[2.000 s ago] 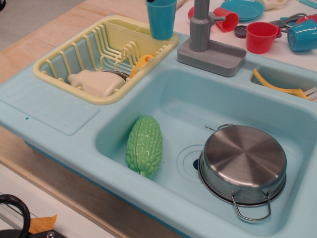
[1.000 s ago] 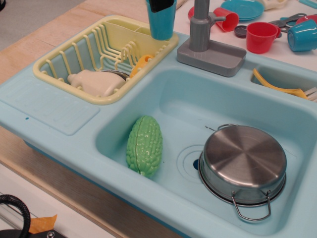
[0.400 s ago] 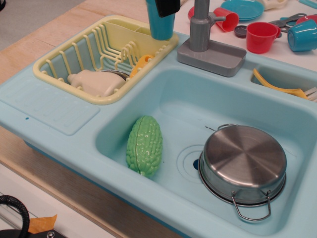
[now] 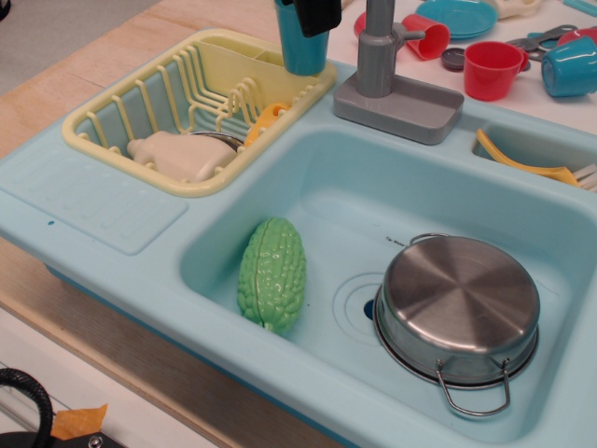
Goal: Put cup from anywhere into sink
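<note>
No legible writing anywhere; black fingers point(image 4: 313, 14) at cup point(image 4: 300, 49) rim, grip state unclear.

A green bumpy gourd point(image 4: 271, 274) lies beside an upturned steel pot point(image 4: 459, 309); red cup point(image 4: 492, 69) behind.

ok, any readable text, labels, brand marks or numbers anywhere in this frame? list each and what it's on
None: no readable word, number or brand mark shows in this view.
Large pale-blue plastic toy sink: only a few tiny dark specks and a moulded round drain ring, no lettering.
Tall teal-blue plastic tumbler: plain sides.
Steel pot, bumpy green plastic gourd, yellow plastic dish rack, grey faucet: unmarked.
</note>
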Robot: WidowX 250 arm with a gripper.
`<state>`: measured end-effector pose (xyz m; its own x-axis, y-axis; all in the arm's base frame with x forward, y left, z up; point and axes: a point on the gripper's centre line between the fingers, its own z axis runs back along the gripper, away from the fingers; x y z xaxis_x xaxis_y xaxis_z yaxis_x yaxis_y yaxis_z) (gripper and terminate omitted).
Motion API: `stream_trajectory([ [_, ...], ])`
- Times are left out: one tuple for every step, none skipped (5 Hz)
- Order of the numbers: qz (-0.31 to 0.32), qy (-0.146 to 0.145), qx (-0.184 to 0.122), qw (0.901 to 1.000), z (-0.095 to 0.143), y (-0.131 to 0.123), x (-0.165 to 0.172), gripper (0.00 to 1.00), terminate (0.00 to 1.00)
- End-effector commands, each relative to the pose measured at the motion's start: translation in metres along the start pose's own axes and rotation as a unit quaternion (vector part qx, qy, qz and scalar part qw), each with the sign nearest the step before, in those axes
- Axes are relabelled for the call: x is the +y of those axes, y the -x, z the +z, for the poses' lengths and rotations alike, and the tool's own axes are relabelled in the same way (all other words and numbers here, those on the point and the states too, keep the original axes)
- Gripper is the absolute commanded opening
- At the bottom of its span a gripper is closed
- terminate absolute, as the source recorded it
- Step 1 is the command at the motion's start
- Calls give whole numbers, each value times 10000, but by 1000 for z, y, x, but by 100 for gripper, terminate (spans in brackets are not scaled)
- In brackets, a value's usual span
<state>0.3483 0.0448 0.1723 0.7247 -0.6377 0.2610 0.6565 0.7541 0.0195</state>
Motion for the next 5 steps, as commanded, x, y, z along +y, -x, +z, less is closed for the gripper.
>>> stream_trajectory([
  [141,76,-183,9997,-3,-1,13,100,0],
  [343,186,-209,9990,-12,1,14,0,0],
  [428,121,-230,9987,-12,2,12,0,0],
  [541,37,-235,9983,-10,5,9,0,0],
  [701,-67,-172,9974,-9,6,7,0,0],
])
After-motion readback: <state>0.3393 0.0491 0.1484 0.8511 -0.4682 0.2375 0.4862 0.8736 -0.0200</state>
